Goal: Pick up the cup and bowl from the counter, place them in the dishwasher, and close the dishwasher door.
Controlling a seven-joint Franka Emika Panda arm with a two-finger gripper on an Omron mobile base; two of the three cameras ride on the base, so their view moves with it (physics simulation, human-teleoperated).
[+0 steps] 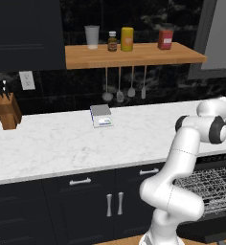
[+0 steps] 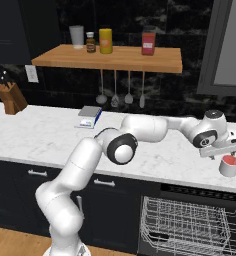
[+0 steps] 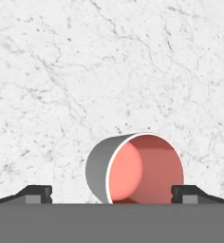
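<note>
We saw the fingers point(image 3: 38, 193) spread wide, one tip on each side of the cup point(image 3: 135, 170), not touching it. The cup, grey outside and red inside, stood on the counter point(image 2: 160, 155) near its right front edge, just under the gripper point(image 2: 225, 150). Below it the dishwasher point(image 2: 190, 227) stood open, its wire racks showing. On the shelf point(image 2: 115, 57) the jars' labels were too small to read.

grey cup point(image 2: 230, 165) with red inside, upright on the white marble worktop point(image 2: 155, 155) near its right front edge, dishwasher point(image 2: 190, 225) below it open, grey wire racks showing
</note>
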